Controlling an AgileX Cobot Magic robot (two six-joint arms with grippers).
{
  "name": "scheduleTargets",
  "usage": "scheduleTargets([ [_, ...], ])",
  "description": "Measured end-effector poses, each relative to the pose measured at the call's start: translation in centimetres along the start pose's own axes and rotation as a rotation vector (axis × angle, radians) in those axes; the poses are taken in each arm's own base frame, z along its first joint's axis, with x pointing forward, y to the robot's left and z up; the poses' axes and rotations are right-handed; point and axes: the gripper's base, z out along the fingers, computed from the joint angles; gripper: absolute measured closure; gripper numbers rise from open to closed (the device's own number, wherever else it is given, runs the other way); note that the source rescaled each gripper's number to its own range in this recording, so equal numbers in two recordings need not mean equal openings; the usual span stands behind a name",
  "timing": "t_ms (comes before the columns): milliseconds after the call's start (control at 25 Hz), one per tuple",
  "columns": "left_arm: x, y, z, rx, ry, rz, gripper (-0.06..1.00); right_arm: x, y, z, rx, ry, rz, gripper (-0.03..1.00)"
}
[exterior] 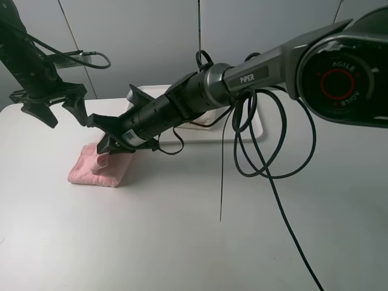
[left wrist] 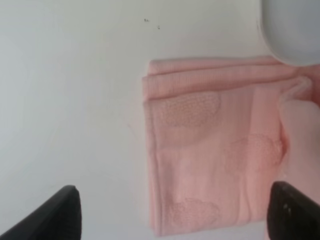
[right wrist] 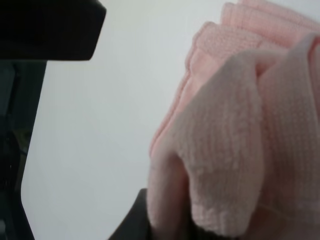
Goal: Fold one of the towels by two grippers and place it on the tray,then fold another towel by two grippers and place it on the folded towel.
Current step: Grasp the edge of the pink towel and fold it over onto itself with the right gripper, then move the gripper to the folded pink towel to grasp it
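Observation:
The pale pink towel [exterior: 91, 173] lies folded into a thick pad on the table at the left. My right gripper [exterior: 103, 150] reaches across the middle to the pad's far edge. It is shut on a fold of that cloth [right wrist: 240, 125], which stands up bunched over a dark finger [right wrist: 132, 222]. My left gripper [exterior: 63, 118] hangs open above and behind the pink towel [left wrist: 200, 150], its fingers wide apart with nothing between them. The white tray [exterior: 257, 130] sits at the back behind the right arm. The arm covers the tray's middle, so I cannot make out the cream-white towel.
Loops of black cable [exterior: 267, 151] hang from the right arm over the table in front of the tray, and one strand trails toward the front right. A grey wall stands behind the table.

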Motion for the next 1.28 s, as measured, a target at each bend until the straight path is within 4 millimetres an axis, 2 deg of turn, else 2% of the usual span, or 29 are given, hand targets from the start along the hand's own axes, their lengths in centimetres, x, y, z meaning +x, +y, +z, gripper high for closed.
scheduleTargets([
  [80,0.0,0.0,0.0,0.0,0.0,0.003,-0.02,-0.1,0.2,0.0,-0.017,-0.013,0.031,0.75],
  [200,0.0,0.0,0.0,0.0,0.0,0.004,-0.02,-0.3,0.4,0.0,-0.04,-0.029,0.072,0.56],
  [280,0.0,0.0,0.0,0.002,0.0,0.003,-0.02,-0.2,0.5,0.0,-0.045,-0.029,0.077,0.49],
  [640,0.0,-0.1,0.0,0.006,-0.003,0.004,-0.02,1.6,2.9,2.0,-0.08,-0.055,0.042,0.47],
  [840,-0.7,-0.2,-1.3,0.009,-0.033,0.009,-0.02,1.7,3.2,2.2,-0.088,-0.074,0.002,0.47],
  [920,-1.0,-0.3,-1.8,0.01,-0.044,0.012,-0.02,1.7,2.6,2.0,-0.067,-0.042,-0.057,0.47],
  [1040,-1.1,-0.4,-1.9,0.018,-0.05,0.009,-0.02,0.7,1.4,0.7,-0.029,-0.008,-0.087,0.45],
  [1200,-1.1,-0.4,-1.9,0.02,-0.05,0.008,-0.02,-1.2,-0.8,-1.5,0.023,-0.006,-0.003,0.27],
  [1280,-1.1,-0.4,-1.9,0.02,-0.05,0.009,-0.02,-1.6,-1.7,-2.2,0.061,0.0,0.038,0.24],
])
